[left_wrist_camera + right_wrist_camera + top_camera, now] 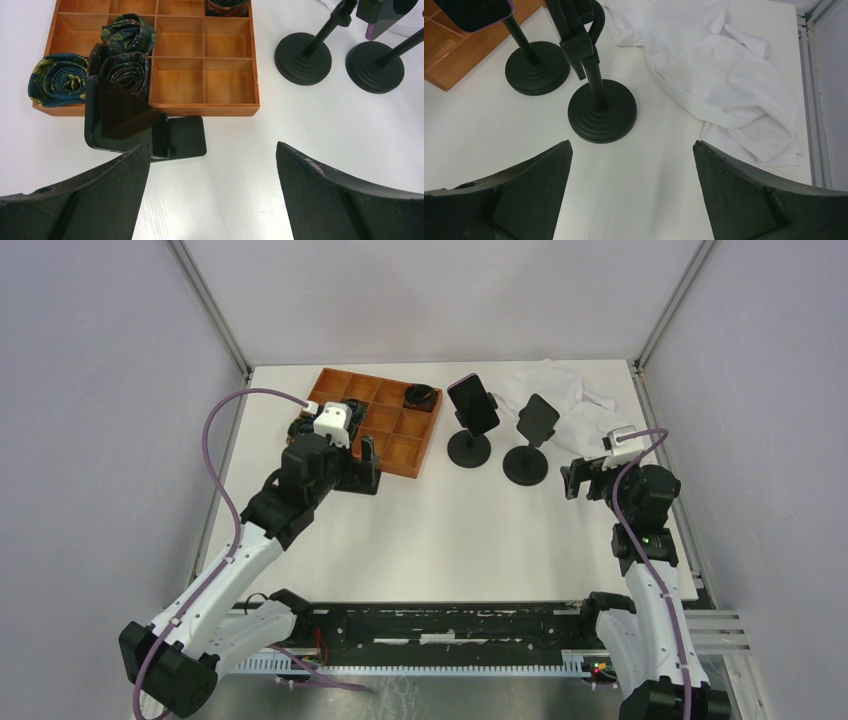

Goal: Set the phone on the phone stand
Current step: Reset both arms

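No writing, label, brand mark, number or sign could be read in any of the three views. The phone (472, 403), just right of the wooden tray (405, 452), showed only a dark screen with nothing legible on it.

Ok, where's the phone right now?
Top view, far centre: the phone sits on the left pole stand, between the wooden tray and the second stand.
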Robot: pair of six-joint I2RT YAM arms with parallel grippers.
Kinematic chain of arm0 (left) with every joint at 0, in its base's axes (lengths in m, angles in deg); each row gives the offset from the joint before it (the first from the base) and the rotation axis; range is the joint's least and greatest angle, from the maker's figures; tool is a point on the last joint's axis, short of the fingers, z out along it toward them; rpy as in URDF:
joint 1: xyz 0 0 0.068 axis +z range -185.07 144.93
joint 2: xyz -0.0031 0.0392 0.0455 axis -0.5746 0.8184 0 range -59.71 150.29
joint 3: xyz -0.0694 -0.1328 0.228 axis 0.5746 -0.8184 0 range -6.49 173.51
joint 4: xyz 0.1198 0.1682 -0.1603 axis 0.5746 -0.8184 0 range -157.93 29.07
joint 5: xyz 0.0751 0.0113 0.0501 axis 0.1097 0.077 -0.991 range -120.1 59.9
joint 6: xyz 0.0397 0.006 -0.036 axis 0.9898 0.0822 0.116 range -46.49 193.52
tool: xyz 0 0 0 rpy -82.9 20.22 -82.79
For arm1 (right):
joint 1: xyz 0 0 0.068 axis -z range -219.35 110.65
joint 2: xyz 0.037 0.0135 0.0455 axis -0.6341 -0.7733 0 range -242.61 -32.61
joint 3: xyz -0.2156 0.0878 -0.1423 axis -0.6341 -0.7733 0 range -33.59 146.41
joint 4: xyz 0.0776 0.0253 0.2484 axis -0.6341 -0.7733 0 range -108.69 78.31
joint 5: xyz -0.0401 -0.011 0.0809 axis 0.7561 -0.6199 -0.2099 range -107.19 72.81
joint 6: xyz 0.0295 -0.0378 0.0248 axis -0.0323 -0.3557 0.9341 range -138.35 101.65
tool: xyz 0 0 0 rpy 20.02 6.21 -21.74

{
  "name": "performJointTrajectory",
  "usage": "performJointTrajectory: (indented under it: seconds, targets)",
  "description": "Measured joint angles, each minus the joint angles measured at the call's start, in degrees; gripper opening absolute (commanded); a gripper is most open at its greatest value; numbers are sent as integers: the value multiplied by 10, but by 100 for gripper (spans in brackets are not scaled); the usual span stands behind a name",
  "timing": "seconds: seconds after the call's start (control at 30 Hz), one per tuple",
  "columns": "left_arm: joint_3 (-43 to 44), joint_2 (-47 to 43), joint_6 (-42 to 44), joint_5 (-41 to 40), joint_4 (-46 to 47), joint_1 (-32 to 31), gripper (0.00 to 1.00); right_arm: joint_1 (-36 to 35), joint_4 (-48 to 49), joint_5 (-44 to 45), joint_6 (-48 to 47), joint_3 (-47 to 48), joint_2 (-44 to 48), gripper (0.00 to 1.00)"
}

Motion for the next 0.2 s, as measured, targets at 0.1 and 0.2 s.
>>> performJointTrajectory:
  seconds: [0.1, 0.2]
  targets:
    - [0, 0, 0, 0, 0, 0, 100, 0, 0, 0, -1, 0, 0, 98]
    - [0, 0, 0, 0, 0, 0, 100, 0, 0, -2, -7, 0, 0, 98]
